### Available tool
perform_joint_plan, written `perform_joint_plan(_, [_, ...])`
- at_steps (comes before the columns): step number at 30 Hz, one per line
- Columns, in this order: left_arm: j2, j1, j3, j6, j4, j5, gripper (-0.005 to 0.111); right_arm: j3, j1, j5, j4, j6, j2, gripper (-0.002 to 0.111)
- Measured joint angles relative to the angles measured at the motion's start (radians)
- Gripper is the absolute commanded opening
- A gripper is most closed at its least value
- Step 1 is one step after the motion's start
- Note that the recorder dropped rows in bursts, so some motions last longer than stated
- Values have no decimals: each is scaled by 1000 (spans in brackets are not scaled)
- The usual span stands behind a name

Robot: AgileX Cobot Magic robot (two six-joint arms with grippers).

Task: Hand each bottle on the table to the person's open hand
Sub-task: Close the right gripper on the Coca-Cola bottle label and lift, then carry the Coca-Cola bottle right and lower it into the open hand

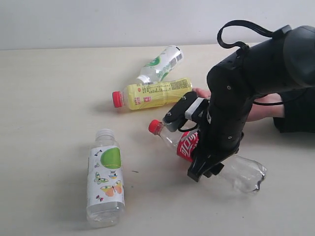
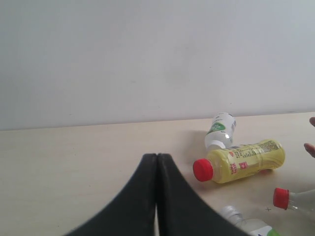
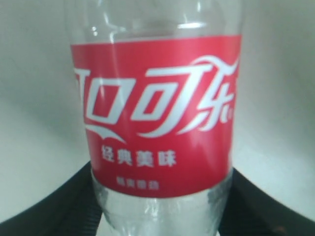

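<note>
On the tabletop [image 1: 49, 98], right of centre in the exterior view: red-label bottle [image 1: 189, 145] lying on its side, red cap toward the left, clear base toward the front-right. Right hand [image 1: 204, 166] is down over it, jaws straddling the clear body just beside the label, on the base side. Right wrist view is filled by the label, with a dark finger [image 3: 44, 216] on each side, close against the bottle wall. Can't tell whether the jaws are squeezing or only bracketing it. The bottle rests on the tabletop.

Person's open hand [image 1: 261, 112] lies low over the tabletop behind the right arm [image 1: 256, 69] and is mostly hidden by it. Fingertips show near the yellow bottle's base, black sleeve [image 1: 295, 118] at the right edge.

Other bottles:
- Yellow bottle [image 1: 155, 93]: on its side, rear of centre, red cap pointing left.
- Green-white bottle [image 1: 161, 63]: on its side just behind the yellow one, at an angle, neck end toward it. Touching or just beside, not clear.
- Butterfly bottle [image 1: 105, 179]: on its side front-left, well apart from the other three, cap pointing rearward.

Left hand [image 2: 157, 162]: fully closed, the two fingers pressed flat against each other. Its wrist view looks across the tabletop at the yellow and green-white bottles, with the red-label bottle's cap at the edge.
</note>
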Motion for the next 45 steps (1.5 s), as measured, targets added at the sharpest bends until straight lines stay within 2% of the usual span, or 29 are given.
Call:
perform_joint_plan(8, [0, 0, 0, 0, 0, 0, 0, 0, 0, 137, 9, 16, -114, 0])
perform_joint_plan(18, [0, 0, 0, 0, 0, 0, 0, 0, 0, 211, 102, 30, -319, 0])
perform_joint_plan(22, [0, 0, 0, 0, 0, 0, 0, 0, 0, 244, 97, 129, -389, 0])
perform_joint_plan(30, [0, 0, 0, 0, 0, 0, 0, -62, -7, 307, -55, 356, -422, 0])
perform_joint_plan(38, [0, 0, 0, 0, 0, 0, 0, -246, -152, 413, 43, 378, -368, 0])
perform_joint_plan(45, [0, 0, 0, 0, 0, 0, 0, -295, -255, 432, 77, 383, -253, 0])
